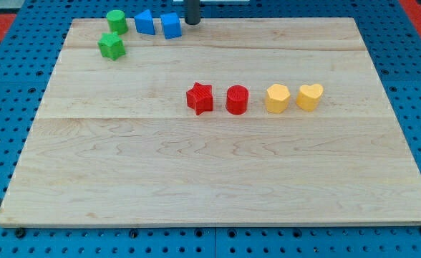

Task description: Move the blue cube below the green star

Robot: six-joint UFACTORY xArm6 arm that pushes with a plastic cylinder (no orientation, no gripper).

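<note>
The blue cube (170, 26) sits near the view's top edge of the wooden board (218, 179). The green star (112, 46) lies to its left and a little lower. My tip (192, 23) stands just right of the blue cube, close to it; I cannot tell whether they touch. A second blue block (144, 22), wedge-like, sits just left of the cube, between it and a green cylinder (115, 20), which is above the green star.
A red star (200, 98), a red cylinder (237, 99), a yellow block (277, 98) and a yellow heart (309, 96) form a row across the board's middle. A blue pegboard (3, 107) surrounds the board.
</note>
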